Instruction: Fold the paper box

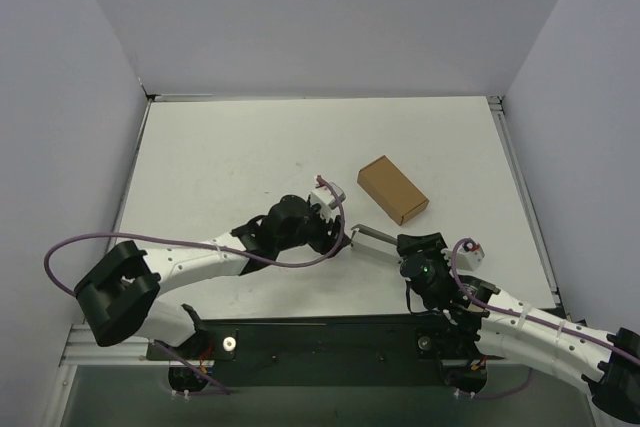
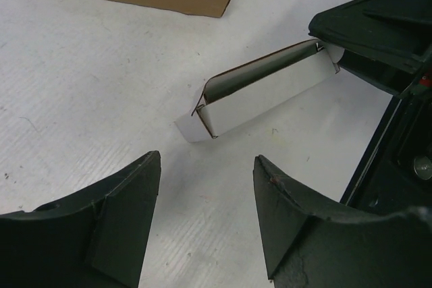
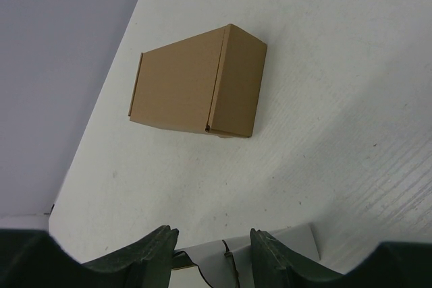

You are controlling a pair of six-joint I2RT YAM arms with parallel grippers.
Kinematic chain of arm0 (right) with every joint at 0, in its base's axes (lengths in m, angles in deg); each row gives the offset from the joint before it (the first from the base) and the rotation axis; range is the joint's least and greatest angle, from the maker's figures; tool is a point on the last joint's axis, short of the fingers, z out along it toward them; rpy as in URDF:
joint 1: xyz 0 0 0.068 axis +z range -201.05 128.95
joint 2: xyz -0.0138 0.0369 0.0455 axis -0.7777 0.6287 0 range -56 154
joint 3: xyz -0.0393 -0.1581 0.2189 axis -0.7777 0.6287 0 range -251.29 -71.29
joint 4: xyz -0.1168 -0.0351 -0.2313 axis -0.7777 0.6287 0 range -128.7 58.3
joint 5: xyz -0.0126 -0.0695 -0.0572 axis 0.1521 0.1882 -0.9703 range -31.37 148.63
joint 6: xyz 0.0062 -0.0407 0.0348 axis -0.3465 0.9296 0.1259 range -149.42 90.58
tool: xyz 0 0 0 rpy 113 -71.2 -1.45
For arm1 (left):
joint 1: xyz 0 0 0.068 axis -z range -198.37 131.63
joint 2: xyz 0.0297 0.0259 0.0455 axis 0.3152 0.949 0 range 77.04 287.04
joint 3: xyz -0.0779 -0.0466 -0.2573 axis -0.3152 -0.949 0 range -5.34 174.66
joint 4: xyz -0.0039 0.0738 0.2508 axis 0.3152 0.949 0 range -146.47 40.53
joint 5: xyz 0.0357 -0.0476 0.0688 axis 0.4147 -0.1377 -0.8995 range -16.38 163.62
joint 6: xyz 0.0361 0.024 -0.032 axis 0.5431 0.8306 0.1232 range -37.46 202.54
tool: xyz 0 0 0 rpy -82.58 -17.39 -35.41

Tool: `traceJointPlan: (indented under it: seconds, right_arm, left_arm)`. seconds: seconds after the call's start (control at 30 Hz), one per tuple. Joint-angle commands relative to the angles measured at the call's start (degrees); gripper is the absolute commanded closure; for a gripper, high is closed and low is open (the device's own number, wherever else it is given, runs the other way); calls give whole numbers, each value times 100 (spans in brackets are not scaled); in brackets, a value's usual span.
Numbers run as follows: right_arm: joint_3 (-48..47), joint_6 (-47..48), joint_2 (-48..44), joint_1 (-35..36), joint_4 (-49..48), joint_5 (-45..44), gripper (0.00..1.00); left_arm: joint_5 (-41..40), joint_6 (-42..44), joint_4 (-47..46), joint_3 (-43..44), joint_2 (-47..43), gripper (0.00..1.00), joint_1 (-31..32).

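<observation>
The left gripper [image 2: 206, 160] is open, its two fingers spread wide and holding nothing. It hangs over the table [image 1: 230, 147], looking down at the paper box [image 2: 263, 99] just ahead of it. The paper box is held up off the table between the two grippers, already partly raised into a shallow trough. Its long axis runs from the left gripper's side across to the right one, and its free end, a small tab showing, points at the left gripper. What shows of the inside is bare. The far end goes in between the fingers of the right gripper [image 3: 212, 234], which looks closed on it – so the left arm is the free one, and the open end is its likely target. Beyond both sits the brown box [image 3: 196, 85], closed, apart from the paper box, contents unseen.
</observation>
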Motion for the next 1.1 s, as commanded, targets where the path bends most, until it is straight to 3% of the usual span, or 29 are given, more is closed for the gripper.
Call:
traceJointPlan:
  seconds: [0.0,0.23,0.5,1.07]
  right_arm:
    - [139,152,219,55,945,218,96]
    - [147,161,192,55,945,218,96]
    - [130,161,236,55,954,218,96]
    - [121,196,236,46,954,218,96]
  left_arm:
    - [463,87,-294,521,388,34,-30]
    - [357,526,-145,899,820,37,-30]
    - [200,799,-4,1233,1198,47,-30]
    - [322,949,22,1426,1506,76,-21]
